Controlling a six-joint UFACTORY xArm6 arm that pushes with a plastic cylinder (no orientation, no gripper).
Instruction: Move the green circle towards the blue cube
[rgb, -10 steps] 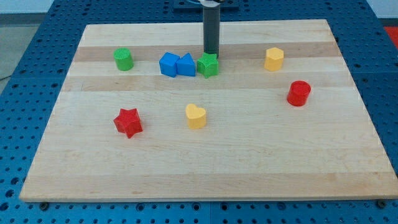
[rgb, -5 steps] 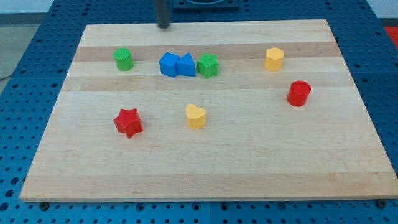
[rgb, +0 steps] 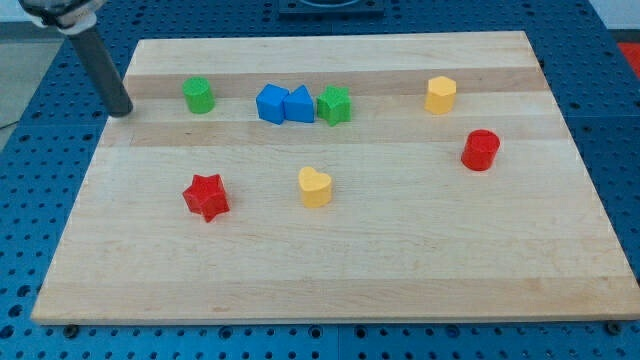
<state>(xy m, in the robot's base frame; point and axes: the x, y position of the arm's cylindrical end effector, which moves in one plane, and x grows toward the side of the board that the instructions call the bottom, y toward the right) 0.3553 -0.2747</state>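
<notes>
While the green circle (rgb: 199, 95) stands near the board's (rgb: 330, 270) top left, it is apart from every other block, with a bare strip between it and the blue cube (rgb: 271, 103) to its right. The cube touches a second blue block (rgb: 299, 104), of a more angular shape I cannot name, and that one touches a green star (rgb: 335, 104), so the three form a short row along the same line as the circle.

My tip (rgb: 121, 111) sits to the view's left of the circle, at the board's left edge, near the circle but not touching it; it is a bare rod and holds nothing.

Further right a yellow block (rgb: 440, 94) stands alone, and a red cylinder (rgb: 481, 150) lies below it. Lower on the board, a red star (rgb: 206, 196) and a yellow heart (rgb: 315, 186) lie well apart.
</notes>
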